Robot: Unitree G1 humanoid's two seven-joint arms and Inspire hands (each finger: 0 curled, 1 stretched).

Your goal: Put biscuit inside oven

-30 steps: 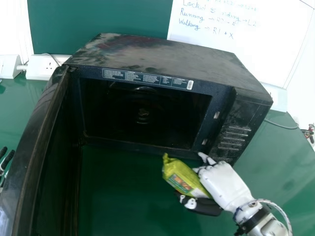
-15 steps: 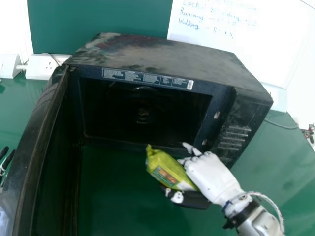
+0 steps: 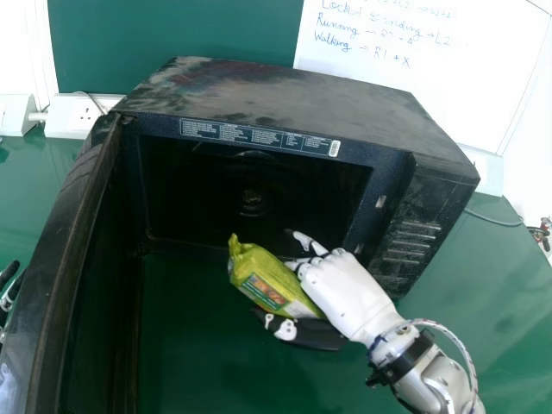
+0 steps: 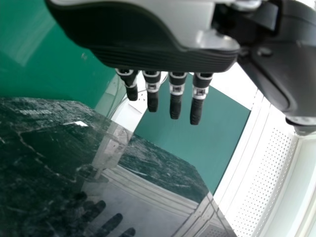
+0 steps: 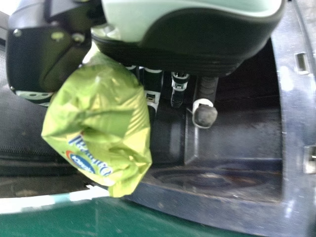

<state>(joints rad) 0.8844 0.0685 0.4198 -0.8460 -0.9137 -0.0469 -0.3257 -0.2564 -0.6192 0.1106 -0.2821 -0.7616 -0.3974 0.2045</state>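
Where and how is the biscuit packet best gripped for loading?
Probably by its rear end, from the right, thumb on the near side and fingers opposite, as the right hand has it. The biscuit packet is long, and its pinched tip points away from the palm, which should leave that end free to lead into the oven.

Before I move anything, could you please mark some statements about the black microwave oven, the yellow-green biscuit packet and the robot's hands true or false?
1. The right hand holds the packet. True.
2. The oven door is closed. False: the door stands open.
3. A white sheet with blue handwriting is behind the oven. True.
4. The left hand grips something. False: the left hand is empty, fingers straight.
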